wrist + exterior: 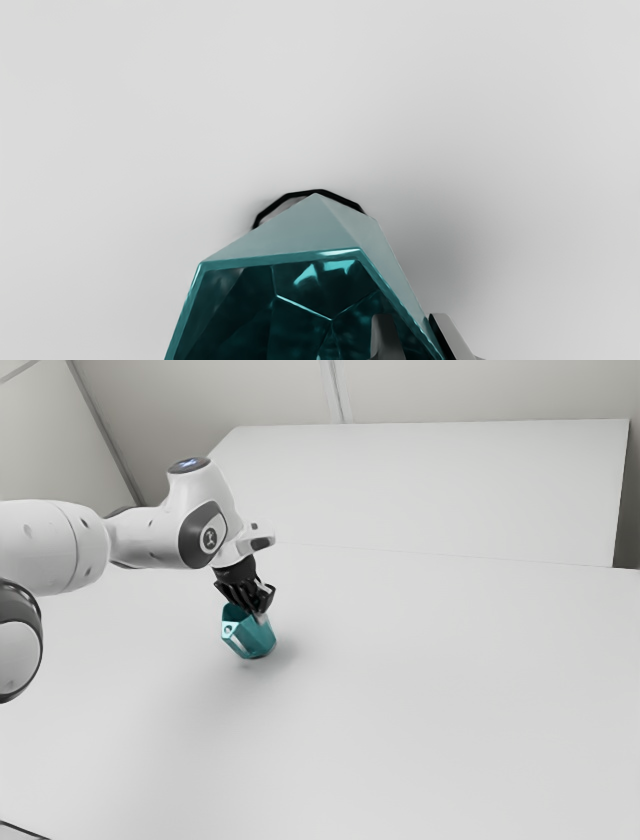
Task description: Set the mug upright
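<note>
The teal faceted mug (250,638) is tilted over the white table, its opening toward the gripper and the exterior view's upper left, its base low. The black gripper (257,610) comes down on its rim from above. In the wrist view the mug (285,232) shows its dark inside. The gripper (416,332) there has one finger inside the mug and the other against its outer side, with the wall pinched between them. A dark-edged curved part shows past the mug's far side; I cannot tell whether it is base or handle.
The white table (420,690) extends around the mug, with a soft shadow beside it. Farther back in the exterior view stands a pale raised panel or surface (430,490). A dark thin edge (22,829) shows at that view's lower left corner.
</note>
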